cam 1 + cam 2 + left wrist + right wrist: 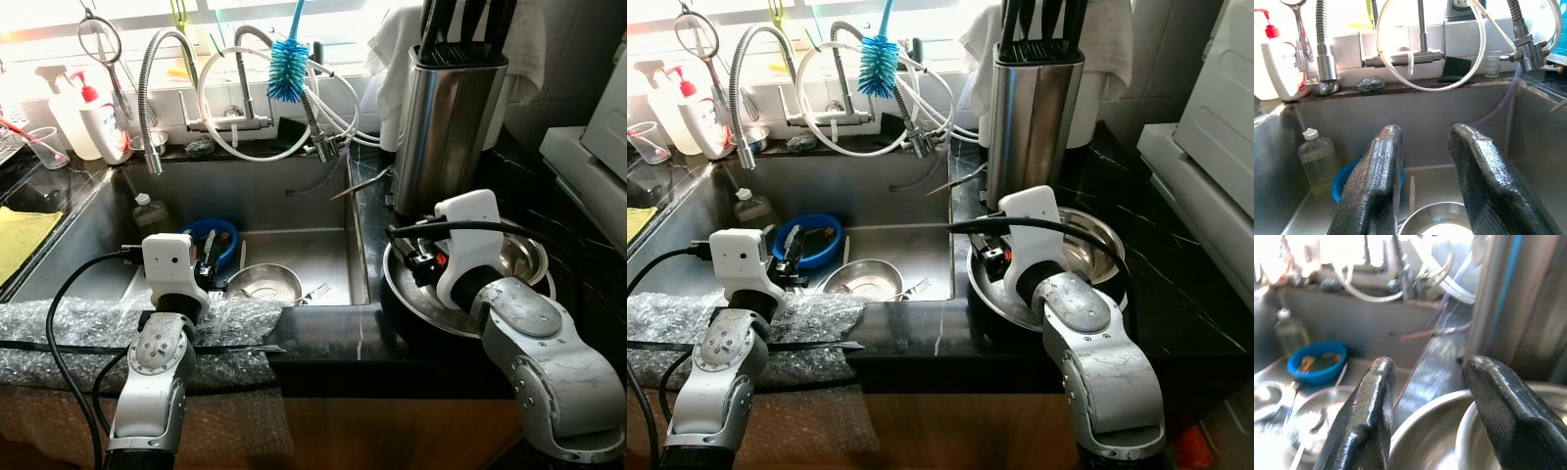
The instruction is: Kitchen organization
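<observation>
**Kitchen sink and black counter with both grippers raised, fingers spread**

Steel sink set in a black stone counter, with a window ledge and hose taps behind. On the ledge at far left stands a soap bottle. Left gripper hovers over the sink's near edge, jaws apart and holding nothing. Beyond its fingertips lies a blue bowl; a small clear bottle stands just outside the left finger, against the sink wall. A small steel bowl sits below and between the fingers on the sink floor. A blue bottle brush hangs at the taps. Right gripper hovers over the counter, jaws likewise spread and empty. Beneath them rests a wide steel bowl with a smaller steel bowl nested inside. Past the right finger rises a steel knife block.
</observation>
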Available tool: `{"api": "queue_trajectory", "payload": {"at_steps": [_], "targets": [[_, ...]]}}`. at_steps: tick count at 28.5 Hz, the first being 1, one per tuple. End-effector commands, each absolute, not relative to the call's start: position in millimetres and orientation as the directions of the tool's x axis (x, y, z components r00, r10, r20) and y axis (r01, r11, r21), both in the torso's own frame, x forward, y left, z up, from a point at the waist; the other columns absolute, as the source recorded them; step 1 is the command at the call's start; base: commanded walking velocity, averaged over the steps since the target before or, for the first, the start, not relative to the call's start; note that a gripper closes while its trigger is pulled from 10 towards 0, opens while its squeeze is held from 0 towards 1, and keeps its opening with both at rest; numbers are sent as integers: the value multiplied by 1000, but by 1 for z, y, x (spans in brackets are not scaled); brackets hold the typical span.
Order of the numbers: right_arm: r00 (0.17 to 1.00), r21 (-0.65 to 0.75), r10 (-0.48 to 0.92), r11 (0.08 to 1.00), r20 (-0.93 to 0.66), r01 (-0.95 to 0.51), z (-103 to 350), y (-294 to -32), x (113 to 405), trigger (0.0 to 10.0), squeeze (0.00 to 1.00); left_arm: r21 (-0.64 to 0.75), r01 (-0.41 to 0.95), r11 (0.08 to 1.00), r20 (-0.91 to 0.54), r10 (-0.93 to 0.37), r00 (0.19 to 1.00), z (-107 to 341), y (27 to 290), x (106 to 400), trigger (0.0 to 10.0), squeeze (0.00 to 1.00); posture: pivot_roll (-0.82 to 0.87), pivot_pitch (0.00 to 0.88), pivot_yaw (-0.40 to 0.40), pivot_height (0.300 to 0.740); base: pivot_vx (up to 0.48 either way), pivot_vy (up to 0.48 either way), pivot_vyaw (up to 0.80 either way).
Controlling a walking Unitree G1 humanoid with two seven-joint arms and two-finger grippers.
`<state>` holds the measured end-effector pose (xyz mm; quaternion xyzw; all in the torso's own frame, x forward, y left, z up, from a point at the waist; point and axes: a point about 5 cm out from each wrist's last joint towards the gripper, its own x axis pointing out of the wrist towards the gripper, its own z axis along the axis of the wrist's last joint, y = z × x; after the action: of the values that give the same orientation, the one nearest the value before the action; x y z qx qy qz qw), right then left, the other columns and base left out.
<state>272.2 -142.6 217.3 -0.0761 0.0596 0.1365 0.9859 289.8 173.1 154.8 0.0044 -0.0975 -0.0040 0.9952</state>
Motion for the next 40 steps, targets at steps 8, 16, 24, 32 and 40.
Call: {"api": "queue_trajectory", "payload": {"at_steps": [8, 16, 24, 32, 40], "targets": [[992, -346, 90, 931, -87, -115, 238, -178, 276, 10000, 0, -1, 17, 1000, 192, -16, 981, 156, 173, 293, 10000, 0, -147, 0, 93, 740, 0, 0, 0], [976, -422, 15, 900, -219, -108, 227, -194, 274, 10000, 0, -2, 37, 999, 178, -36, 983, 153, 170, 293, 10000, 0, -148, 0, 87, 740, 0, 0, 0], [946, -413, -28, 903, -323, -114, 212, -202, 271, 10000, 0, -1, 45, 999, 171, -44, 984, 151, 169, 292, 10000, 0, -147, 0, 82, 740, 0, 0, 0], [934, -315, 70, 930, -351, -188, 211, -188, 270, 10000, 0, 0, 42, 999, 170, -41, 985, 152, 170, 292, 10000, 0, -145, 0, 81, 740, 0, 0, 0], [932, -201, 155, 952, -327, -229, 219, -177, 272, 10000, 0, -2, 40, 999, 166, -39, 985, 152, 170, 292, 10000, 0, -143, 0, 81, 740, 0, 0, 0]]}}
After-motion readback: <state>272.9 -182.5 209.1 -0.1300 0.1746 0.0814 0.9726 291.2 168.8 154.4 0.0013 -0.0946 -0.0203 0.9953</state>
